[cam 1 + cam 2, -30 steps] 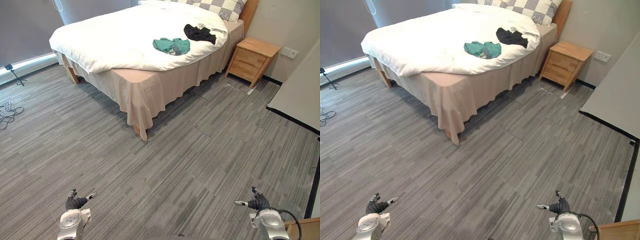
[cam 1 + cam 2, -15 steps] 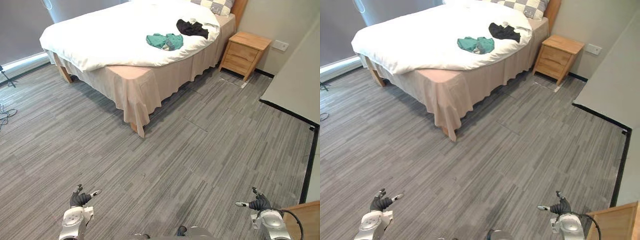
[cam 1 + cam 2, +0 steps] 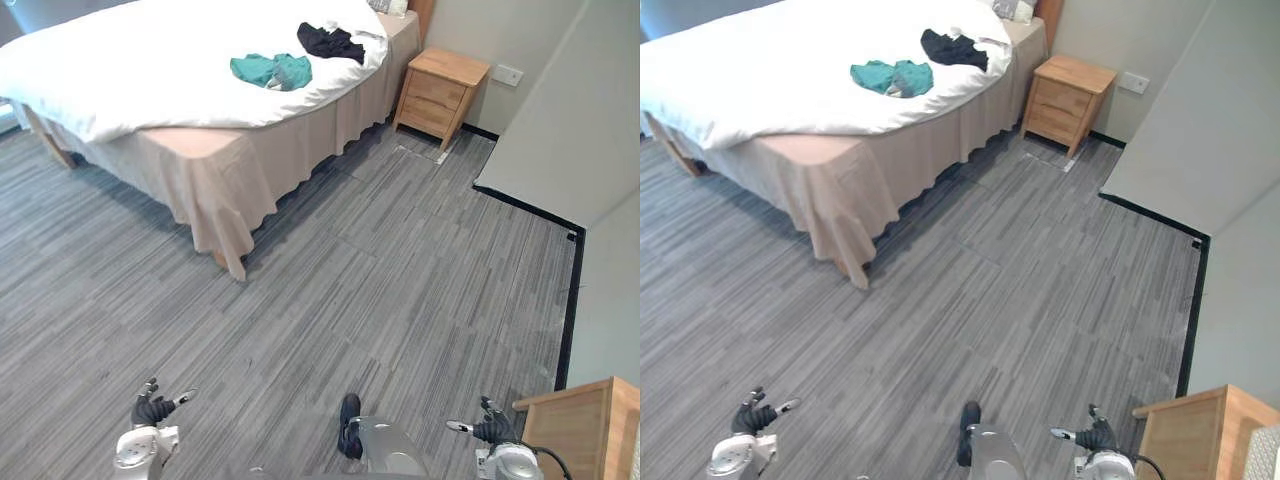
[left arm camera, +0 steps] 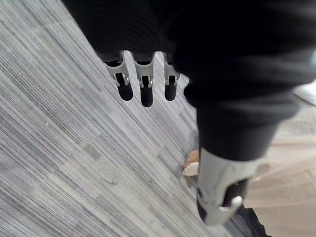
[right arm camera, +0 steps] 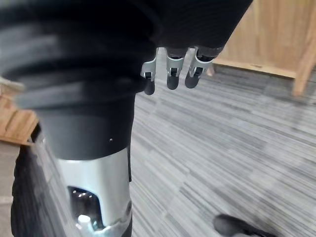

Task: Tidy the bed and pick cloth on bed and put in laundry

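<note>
Grey wood-grain floor (image 3: 400, 260) takes most of the scene. Bed (image 3: 205, 175) at far left, beige skirt hanging to the floor, white duvet (image 3: 130, 70) spread on top. Grey wall panel (image 3: 560, 130) at right, wall socket (image 3: 508, 75) beside it. Wooden nightstand (image 3: 440, 90) just beside the bed's head end. Light wooden furniture (image 3: 580, 430) at near right corner.

Two cloths lie on the duvet, near the head end, close but apart: green cloth (image 3: 270, 70) bunched, black cloth (image 3: 330, 40) behind it.

Left hand (image 3: 152, 408) low over the floor at near left, fingers relaxed and spread, holding nothing. Right hand (image 3: 490, 430) at near right, next to the wooden furniture, fingers loose, thumb out, empty. Both well apart from the bed.
</note>
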